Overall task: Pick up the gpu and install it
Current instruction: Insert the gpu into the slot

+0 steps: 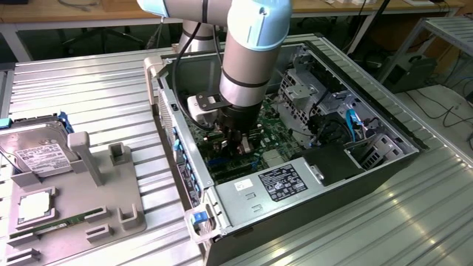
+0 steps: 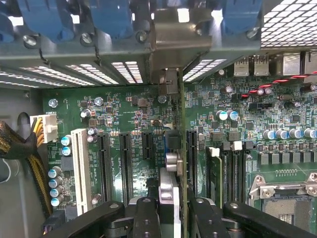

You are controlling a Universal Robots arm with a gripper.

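The ribbed metal table (image 1: 96, 83) carries an open computer case (image 1: 402, 138) lying on its side. The arm (image 1: 251, 50) comes down into it. Workbenches and loose cables stand behind the table.

On the exterior view's left, well apart from the case, a grey fixture (image 1: 111, 205) holds a hard drive (image 1: 41, 155) and a green RAM stick (image 1: 52, 226). Inside the case, the power supply (image 1: 284, 180) and the drive cage (image 1: 299, 94) flank the arm.

The gripper (image 2: 176, 210) hangs over the motherboard (image 2: 129, 106), closed narrowly on the gpu (image 2: 181, 114). The card stands on edge between its fingers (image 2: 146, 218). It lies between two black slots (image 2: 104, 158), with its metal bracket (image 2: 171, 34) up against the case's rear wall by the blue clips (image 2: 44, 20).

Whether the card sits in a slot cannot be told. A yellow-and-black cable bundle (image 2: 20, 148) lies to one side and the CPU socket (image 2: 287, 198) to the other.
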